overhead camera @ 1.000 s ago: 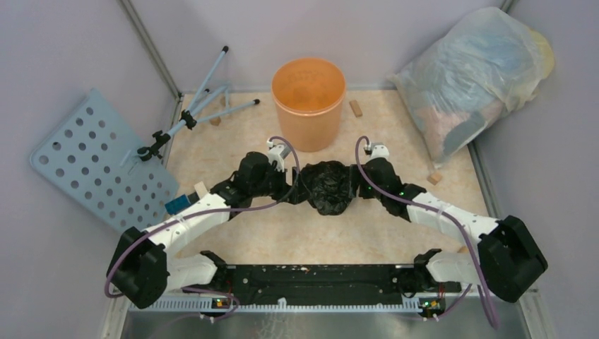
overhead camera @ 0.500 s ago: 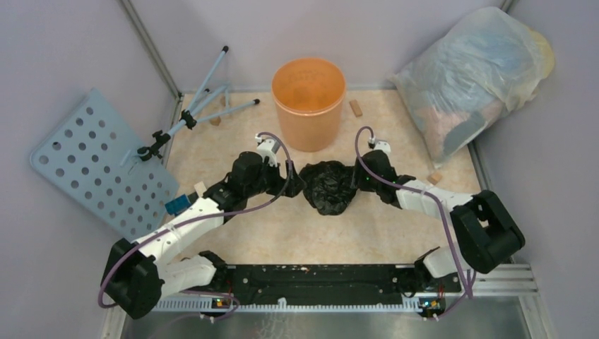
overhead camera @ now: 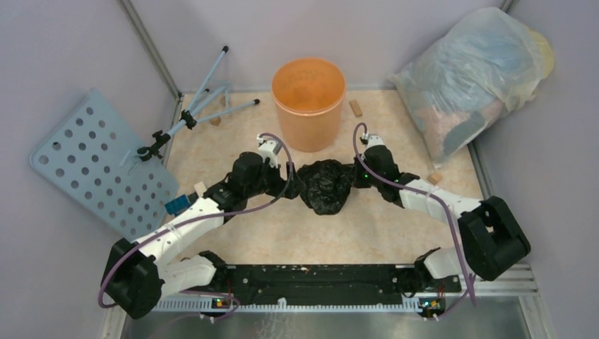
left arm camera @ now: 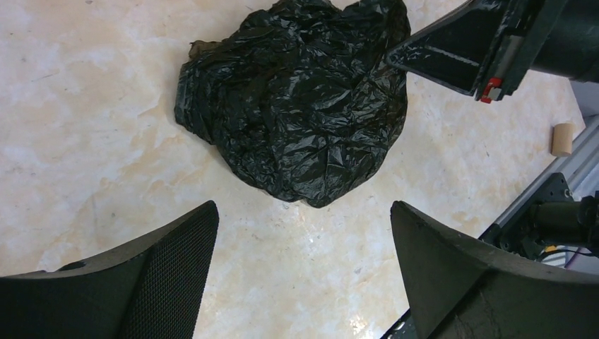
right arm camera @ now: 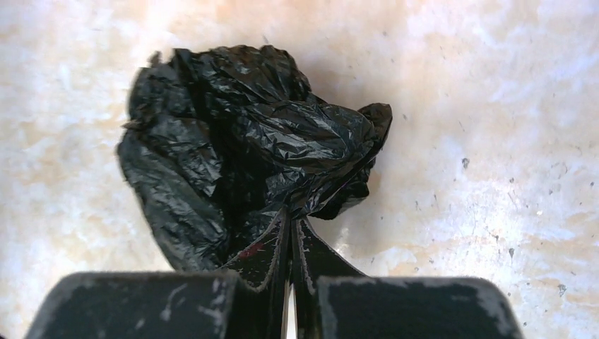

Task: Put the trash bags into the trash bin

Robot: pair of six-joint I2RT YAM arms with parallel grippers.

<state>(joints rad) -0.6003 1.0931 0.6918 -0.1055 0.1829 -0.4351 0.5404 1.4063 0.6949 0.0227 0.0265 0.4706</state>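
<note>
Trash bag point(overhead camera: 326, 185) sits on the desk point(overhead camera: 282, 233) near the bucket point(overhead camera: 309, 120); right jaws pinch one thin fold (left jaws spread), which could slip free when lifted.

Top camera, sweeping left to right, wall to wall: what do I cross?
Perforated grey panel → left gripper → black trash bag → right gripper, pinching it → translucent stuffed bag. The orange bucket is omitted: it overlaps the bag's span.
</note>
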